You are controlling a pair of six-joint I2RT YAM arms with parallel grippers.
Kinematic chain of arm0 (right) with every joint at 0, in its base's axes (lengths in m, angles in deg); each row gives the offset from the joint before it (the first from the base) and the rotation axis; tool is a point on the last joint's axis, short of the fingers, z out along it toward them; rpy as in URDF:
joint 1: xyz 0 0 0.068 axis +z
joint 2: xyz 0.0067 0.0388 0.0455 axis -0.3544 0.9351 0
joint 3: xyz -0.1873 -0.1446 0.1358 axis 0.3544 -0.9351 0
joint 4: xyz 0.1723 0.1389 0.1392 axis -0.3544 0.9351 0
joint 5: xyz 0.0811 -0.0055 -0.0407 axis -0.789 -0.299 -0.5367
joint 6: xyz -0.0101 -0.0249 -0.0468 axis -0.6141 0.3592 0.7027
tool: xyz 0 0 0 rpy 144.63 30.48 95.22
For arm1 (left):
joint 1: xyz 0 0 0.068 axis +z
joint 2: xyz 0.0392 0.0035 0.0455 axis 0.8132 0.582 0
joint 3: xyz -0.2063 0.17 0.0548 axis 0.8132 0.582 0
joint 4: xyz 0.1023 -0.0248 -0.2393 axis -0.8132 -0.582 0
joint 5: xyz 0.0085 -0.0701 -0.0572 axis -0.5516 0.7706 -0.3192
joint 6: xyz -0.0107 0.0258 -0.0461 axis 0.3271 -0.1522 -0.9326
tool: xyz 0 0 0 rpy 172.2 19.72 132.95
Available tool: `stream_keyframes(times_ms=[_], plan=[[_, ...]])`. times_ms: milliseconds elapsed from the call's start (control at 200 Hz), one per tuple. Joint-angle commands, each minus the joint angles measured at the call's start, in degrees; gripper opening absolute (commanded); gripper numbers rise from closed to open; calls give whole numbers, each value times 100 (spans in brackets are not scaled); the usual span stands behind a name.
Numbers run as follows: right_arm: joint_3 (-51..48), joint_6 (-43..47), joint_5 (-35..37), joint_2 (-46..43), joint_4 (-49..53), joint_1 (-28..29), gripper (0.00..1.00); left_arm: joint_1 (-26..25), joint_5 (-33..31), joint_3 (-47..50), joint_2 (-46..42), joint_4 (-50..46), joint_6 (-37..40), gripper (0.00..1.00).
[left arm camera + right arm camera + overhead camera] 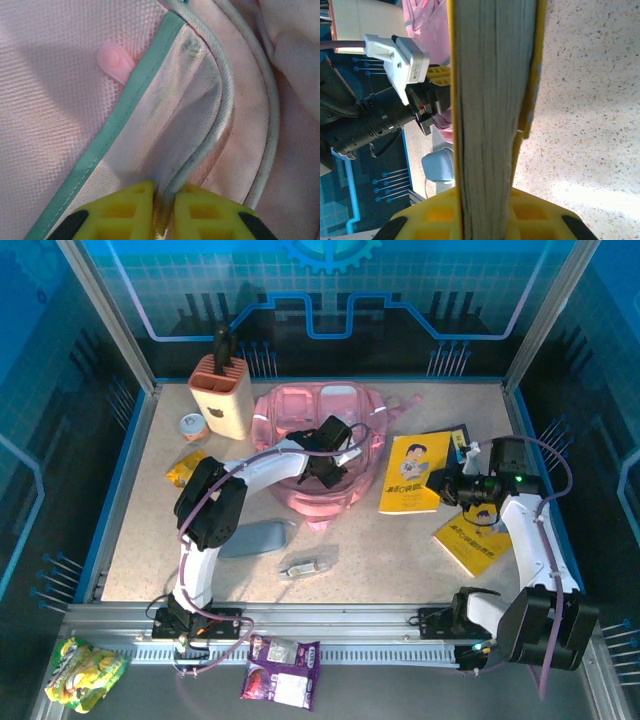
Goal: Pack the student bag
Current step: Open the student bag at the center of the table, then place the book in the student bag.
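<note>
Left pincer (164, 202) pinches shut on the student bag's (55, 125) piped seam; right of the bag, right pincer (485, 215) clamps a yellow book (490, 100) by its edge.

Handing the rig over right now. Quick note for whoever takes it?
Left pincer: shut on a piped fabric edge of the student bag, mid-table.
Right pincer: shut on a yellow book, just right of the bag; it is lifted.
Done: both grasps made; the book is not in the bag yet.
Left: get that book in. The second yellow book and grey-blue pencil case lie on the table.
</note>
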Motion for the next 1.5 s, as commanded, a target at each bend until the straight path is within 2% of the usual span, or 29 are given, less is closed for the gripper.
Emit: stream_keyframes(times_ms=[0, 445, 670, 770, 936, 1106, 1286, 1491], plan=[[92, 50, -280, -141, -29, -149, 0, 66, -41, -222, -121, -292, -2, 3], [205, 227, -423, -565, 889, -296, 0, 67, -310, -689, -984, -422, 146, 0], [-267, 217, -548, -812, 1031, -10, 0, 70, -350, -1199, -1112, -598, 325, 0], [-355, 121, -271, -888, 1089, 225, 0, 88, -420, -1460, -1073, -665, 417, 0], [-705, -552, -250, -937, 339, 965, 0, 83, -412, -2010, -990, -835, 455, 0], [-1057, -1622, -125, -766, -1316, 1916, 0, 83, -281, -2390, -998, -945, 457, 0], [-698, -1918, 452, 64, -2451, 2762, 0, 85, -110, -2440, -1127, -943, 481, 0], [-348, -2033, 1420, 1039, -3741, 3271, 0, 90, -97, -2422, -1216, -869, 454, 0]])
